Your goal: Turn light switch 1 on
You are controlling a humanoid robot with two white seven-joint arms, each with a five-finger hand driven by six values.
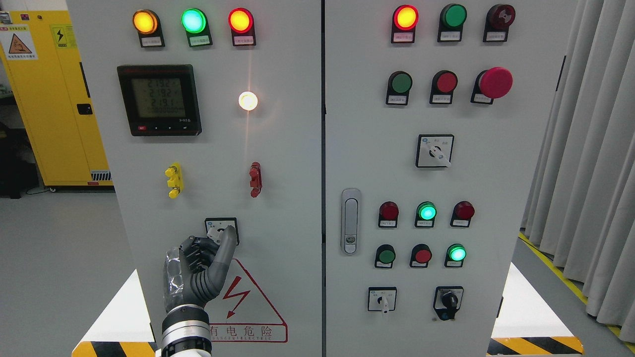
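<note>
A small rotary switch [221, 229] with a square black frame sits low on the left cabinet door [287, 198]. My left hand [214, 239] reaches up from the bottom left and is on this switch. Its curled fingers [196, 250] press on the knob's left side and one long finger [225, 250] lies against its right side, so the knob is mostly hidden. A round white lamp [248, 100] above it is lit. My right hand is out of view.
The left door also carries a digital meter [159, 99], three lit lamps [193, 21], yellow [174, 180] and red [255, 179] handles and a warning triangle [248, 297]. The right door [496, 198] has a latch [350, 220], several lamps, buttons and selector switches. A yellow cabinet [54, 99] stands left, curtains [590, 148] right.
</note>
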